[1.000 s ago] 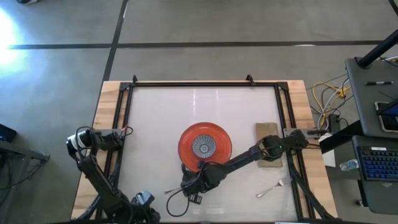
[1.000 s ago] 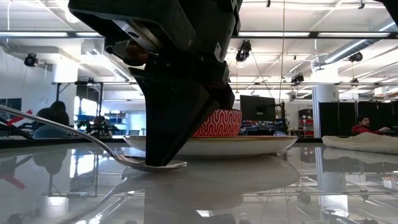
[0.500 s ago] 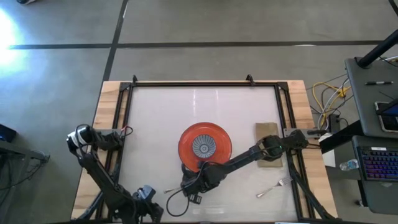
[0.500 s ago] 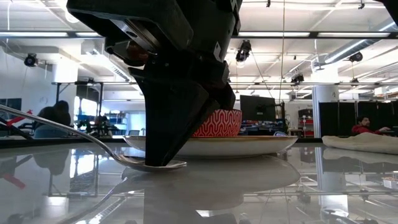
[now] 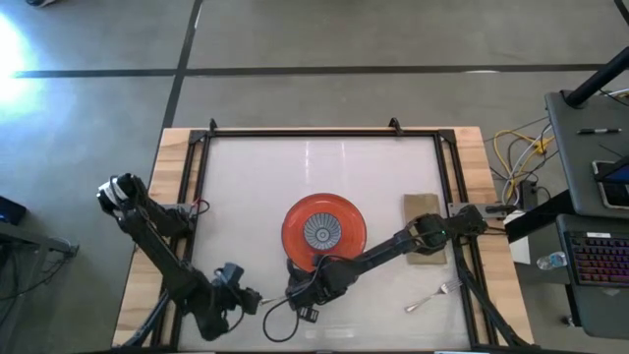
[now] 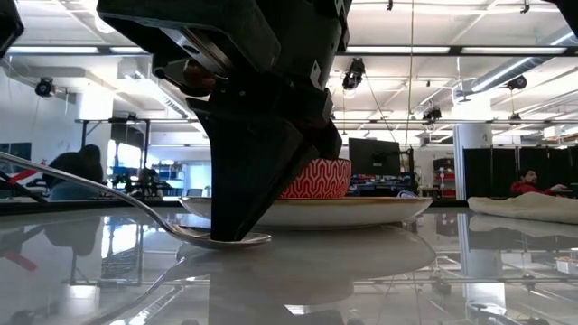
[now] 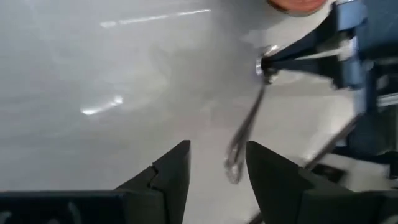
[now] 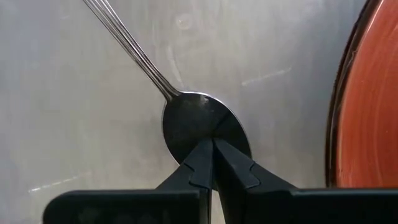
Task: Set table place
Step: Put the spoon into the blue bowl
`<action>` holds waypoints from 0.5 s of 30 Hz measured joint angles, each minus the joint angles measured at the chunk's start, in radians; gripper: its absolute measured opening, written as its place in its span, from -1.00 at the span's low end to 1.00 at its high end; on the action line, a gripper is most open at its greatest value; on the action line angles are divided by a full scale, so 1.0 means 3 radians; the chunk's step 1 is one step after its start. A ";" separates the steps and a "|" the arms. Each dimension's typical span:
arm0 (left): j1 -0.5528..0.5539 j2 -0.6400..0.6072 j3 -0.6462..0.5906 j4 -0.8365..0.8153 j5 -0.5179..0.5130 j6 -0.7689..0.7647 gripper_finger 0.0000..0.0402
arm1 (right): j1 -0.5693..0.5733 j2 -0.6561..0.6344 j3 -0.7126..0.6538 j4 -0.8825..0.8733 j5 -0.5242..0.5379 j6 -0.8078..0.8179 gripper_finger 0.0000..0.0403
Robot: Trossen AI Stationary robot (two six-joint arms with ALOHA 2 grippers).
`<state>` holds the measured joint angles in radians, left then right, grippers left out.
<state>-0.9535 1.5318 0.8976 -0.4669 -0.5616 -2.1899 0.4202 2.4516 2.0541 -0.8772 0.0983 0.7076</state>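
My right arm reaches in from the right edge of the high view, stretched low toward bottom centre. Its gripper [image 5: 298, 288] points down, fingers [image 8: 205, 163] pressed together at the tips. My left arm runs from the left edge toward the lower left, bent at the elbow. Its gripper [image 5: 251, 298] sits bottom left of centre, fingers [image 7: 174, 168] spread apart.
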 joint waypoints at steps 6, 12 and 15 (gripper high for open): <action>0.0011 -0.0086 -0.0365 0.0856 -0.0180 0.0027 -0.30 | 0.0000 0.0000 0.0000 -0.0001 0.0011 -0.0003 -0.96; 0.0011 -0.0063 -0.0379 0.0920 -0.0057 0.0042 -0.30 | -0.0004 0.0000 0.0000 0.0000 0.0015 -0.0008 -0.96; -0.0002 -0.0050 -0.0384 0.1014 0.0027 0.0033 -0.30 | -0.0005 0.0000 0.0000 0.0000 0.0017 -0.0023 -0.96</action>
<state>-0.9541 1.5169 0.7824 -0.1627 -0.5534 -2.1798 0.4187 2.4516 2.0541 -0.8772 0.1034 0.7006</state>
